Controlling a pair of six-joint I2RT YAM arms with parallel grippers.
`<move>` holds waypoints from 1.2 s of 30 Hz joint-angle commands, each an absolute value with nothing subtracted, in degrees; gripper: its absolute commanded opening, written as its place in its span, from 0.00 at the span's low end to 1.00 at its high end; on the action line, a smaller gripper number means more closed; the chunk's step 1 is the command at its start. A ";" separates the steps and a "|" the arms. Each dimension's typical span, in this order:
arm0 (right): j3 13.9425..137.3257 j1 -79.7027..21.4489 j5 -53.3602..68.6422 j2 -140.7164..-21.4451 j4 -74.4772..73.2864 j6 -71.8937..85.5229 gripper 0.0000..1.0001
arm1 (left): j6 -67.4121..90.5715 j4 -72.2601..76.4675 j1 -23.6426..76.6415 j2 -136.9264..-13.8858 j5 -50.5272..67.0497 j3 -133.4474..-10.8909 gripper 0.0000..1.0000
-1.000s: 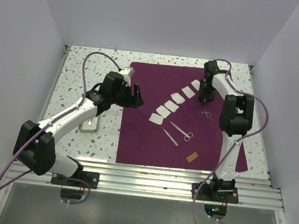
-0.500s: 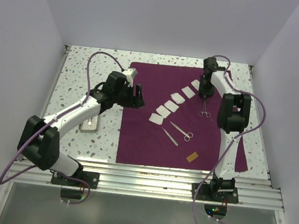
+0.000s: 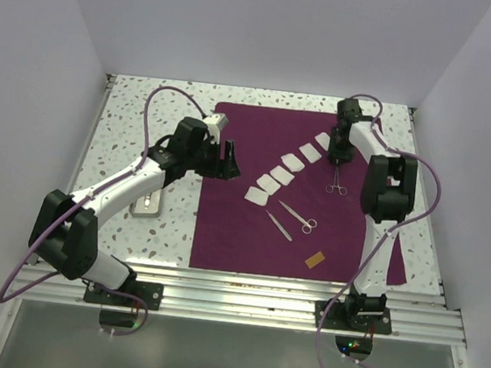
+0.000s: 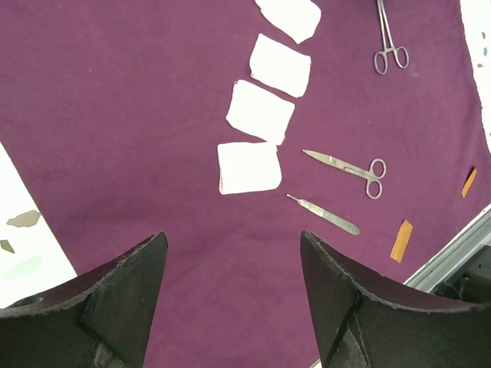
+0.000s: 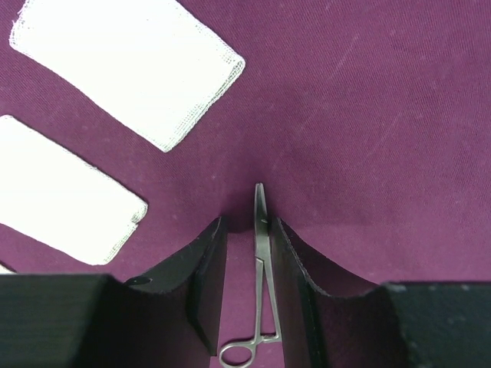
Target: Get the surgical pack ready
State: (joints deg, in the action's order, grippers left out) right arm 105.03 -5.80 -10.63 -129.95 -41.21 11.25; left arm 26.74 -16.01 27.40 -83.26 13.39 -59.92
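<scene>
The dark purple cloth (image 3: 250,228) lies spread on the table. On it, several white gauze squares (image 3: 282,175) run in a diagonal row. Scissors (image 3: 299,216) and a thin steel tool (image 3: 278,224) lie below the row. The ring-handled forceps (image 5: 261,284) lie flat on the cloth between the fingers of my right gripper (image 5: 247,220). They rest against the right finger, with a gap to the left one. My left gripper (image 4: 234,236) hovers open and empty over the cloth's left part. The steel tray (image 3: 147,204) sits on the table left of the cloth.
Small orange-brown tabs (image 4: 401,240) lie near the cloth's front right. The speckled table (image 3: 129,119) is bounded by white walls at the back and sides and an aluminium rail (image 3: 244,281) at the front.
The right jaws narrowed a little around the forceps. The left arm shifted slightly right over the cloth edge.
</scene>
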 commanded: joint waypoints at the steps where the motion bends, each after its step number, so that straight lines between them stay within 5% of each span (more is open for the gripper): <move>1: 101.60 -4.13 -9.84 -128.67 -43.41 11.69 0.34 | 25.58 -15.56 27.07 -82.71 15.47 -61.17 0.73; 15: 102.30 -3.43 -6.24 -132.18 -44.65 12.57 0.27 | 25.40 -15.47 25.93 -82.79 17.84 -60.82 0.73; 22: 106.96 -2.55 -4.48 -133.42 -45.79 12.92 0.00 | 24.96 -15.12 25.93 -84.81 21.00 -62.31 0.73; 36: 106.00 -2.64 -2.73 -122.35 -50.02 12.04 0.00 | 32.34 1.47 29.44 -95.16 22.76 -65.74 0.77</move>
State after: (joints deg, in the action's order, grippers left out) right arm 107.11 -2.92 -4.67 -128.79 -48.86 12.56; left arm 29.47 -9.30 27.35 -91.26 21.54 -63.70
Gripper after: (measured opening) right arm 0.026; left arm 0.766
